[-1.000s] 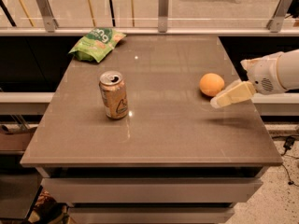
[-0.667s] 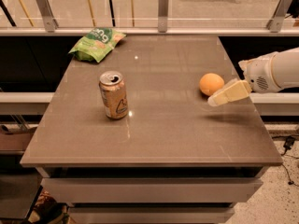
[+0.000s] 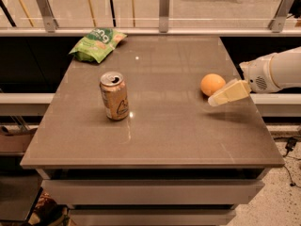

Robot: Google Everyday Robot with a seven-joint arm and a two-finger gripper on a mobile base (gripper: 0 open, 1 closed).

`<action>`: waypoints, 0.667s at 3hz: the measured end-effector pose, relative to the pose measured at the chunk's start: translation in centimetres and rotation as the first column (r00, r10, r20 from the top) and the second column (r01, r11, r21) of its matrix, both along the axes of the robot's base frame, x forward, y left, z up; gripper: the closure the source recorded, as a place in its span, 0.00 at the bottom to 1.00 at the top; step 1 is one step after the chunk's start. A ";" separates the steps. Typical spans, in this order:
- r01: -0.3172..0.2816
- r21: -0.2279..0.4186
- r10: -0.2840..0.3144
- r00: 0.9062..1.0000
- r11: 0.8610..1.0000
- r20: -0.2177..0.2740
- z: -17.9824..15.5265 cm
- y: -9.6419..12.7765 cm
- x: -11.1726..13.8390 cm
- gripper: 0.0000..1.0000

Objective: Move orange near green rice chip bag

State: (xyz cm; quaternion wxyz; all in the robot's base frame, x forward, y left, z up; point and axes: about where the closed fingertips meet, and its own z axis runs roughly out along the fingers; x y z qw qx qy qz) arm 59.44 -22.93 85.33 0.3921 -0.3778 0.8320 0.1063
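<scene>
Grey-brown, lightly glossy worktop (image 3: 178, 126), seen in the single camera view from above its near edge.

Orange (image 3: 212, 84): resting on the worktop in the right half, nearer the right edge than the centre. Round, so no long axis and no pointing direction to record. Not lifted.

Pincer (image 3: 218, 98): tan, at the end of a white arm (image 3: 277, 70) entering from the right edge. Angled down and to the left, tip low over the worktop, just beside the orange on its near-right side. Contact with the fruit not confirmable. Apart or together: cannot tell from this angle.

Green rice chip bag (image 3: 97, 44): lying flat at the far-left corner of the worktop, well apart from the orange. Long axis diagonal, running from near-left to far-right, white lettering uppermost and toward the far-right end.

Drink can (image 3: 114, 96): tan, upright, opened top showing, left of centre, standing between bag and orange but nearer the front than either.

Behind the worktop: glass rail with metal posts (image 3: 163, 11).
</scene>
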 end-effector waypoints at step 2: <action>-0.037 0.050 0.038 0.999 0.998 -0.015 -0.9 1.8 1.3 0.00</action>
